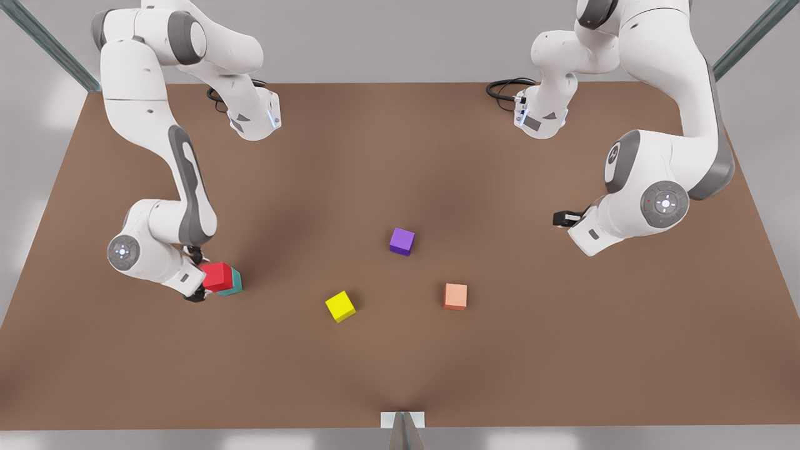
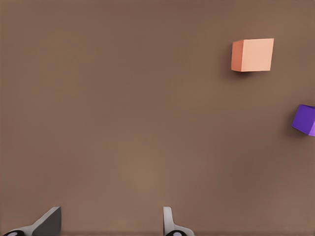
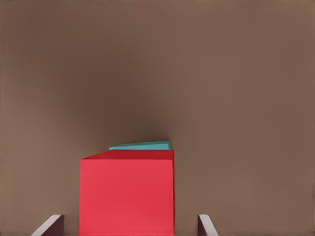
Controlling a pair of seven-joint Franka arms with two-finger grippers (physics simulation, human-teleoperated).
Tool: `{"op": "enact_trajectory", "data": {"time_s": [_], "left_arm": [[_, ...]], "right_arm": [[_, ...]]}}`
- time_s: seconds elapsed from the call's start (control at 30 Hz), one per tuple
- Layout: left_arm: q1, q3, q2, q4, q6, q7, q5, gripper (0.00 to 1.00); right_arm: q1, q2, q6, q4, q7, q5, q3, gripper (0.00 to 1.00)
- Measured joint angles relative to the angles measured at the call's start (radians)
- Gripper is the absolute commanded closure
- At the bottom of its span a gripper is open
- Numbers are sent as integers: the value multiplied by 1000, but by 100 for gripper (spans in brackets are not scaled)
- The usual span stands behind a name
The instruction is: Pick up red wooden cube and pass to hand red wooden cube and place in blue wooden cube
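The red wooden cube [image 1: 217,275] rests on the blue wooden cube [image 1: 234,284] at the front view's left, and a teal edge shows beyond it. In the right wrist view the red wooden cube [image 3: 127,194] is large and near, with a sliver of the blue wooden cube [image 3: 142,145] past its top. My right gripper [image 3: 128,226] is open and straddles the red cube, with a small gap on each side. In the front view this right gripper [image 1: 199,275] is low over the table. My left gripper [image 1: 562,219] waits open at the front view's right, and in its own wrist view the left gripper [image 2: 110,226] is above bare table.
On the brown table [image 1: 400,375] lie a purple cube [image 1: 402,241], a yellow cube [image 1: 340,306] and a pale orange cube [image 1: 455,296]. The left wrist view also catches the orange cube [image 2: 253,54] and the purple cube [image 2: 305,119]. A small grey bracket [image 1: 403,420] sits at the near edge.
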Motion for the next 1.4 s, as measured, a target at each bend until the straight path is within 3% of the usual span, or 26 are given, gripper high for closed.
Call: {"op": "enact_trajectory", "data": {"time_s": [0.37,0.63,0.87,1.07,1.4], "left_arm": [[-1,0,0,-1,-1,-7,0,0],[-1,0,0,-1,-1,-10,0,0],[-2,0,0,-2,-1,-12,0,0],[-2,-1,0,-5,-8,-18,-1,0],[-2,-2,0,-3,-13,-28,-1,0]], "right_arm": [[-3,36,-121,160,69,60,12,0],[-4,81,-251,304,554,55,2,0],[1,-50,-470,464,934,-17,5,0],[-8,-223,-616,381,1180,-27,1,0],[-6,-245,-673,366,1459,-36,3,0]]}}
